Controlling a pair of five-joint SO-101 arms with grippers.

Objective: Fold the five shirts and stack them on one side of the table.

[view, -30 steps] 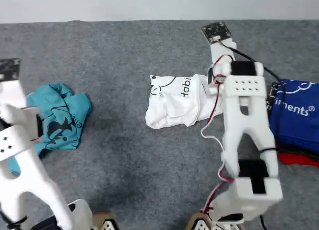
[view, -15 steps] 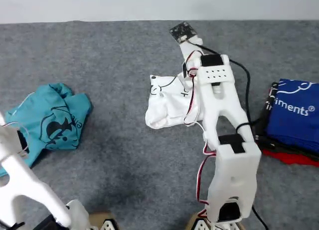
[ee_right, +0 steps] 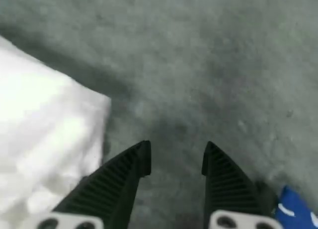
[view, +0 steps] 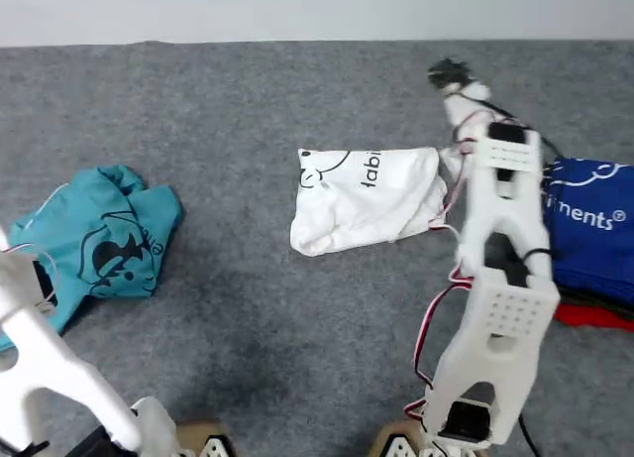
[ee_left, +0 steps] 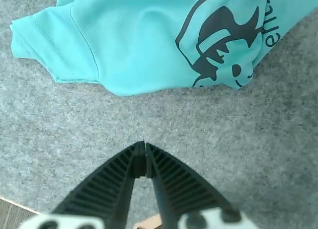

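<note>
Your left fingers [ee_left: 121,177] pressed together over fuzzy grey counter [ee_left: 258,139]; right fingers [ee_right: 121,179] spread beside soft white shirt [ee_right: 39,134]; teal shirt [ee_left: 144,35] rumpled.

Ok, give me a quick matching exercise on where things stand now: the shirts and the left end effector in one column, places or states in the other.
Column one:
1. crumpled teal cotton shirt with dark graphic
2. white cotton shirt with black print
3. folded blue cotton shirt
4. left end effector

Column two:
A. shut, above bare grey felt table cover
B. mid-table, next to the open right end effector
C. loose heap, table's left side
D. top of the stack, table's right side

Pairs: 1-C, 2-B, 3-D, 4-A.
</note>
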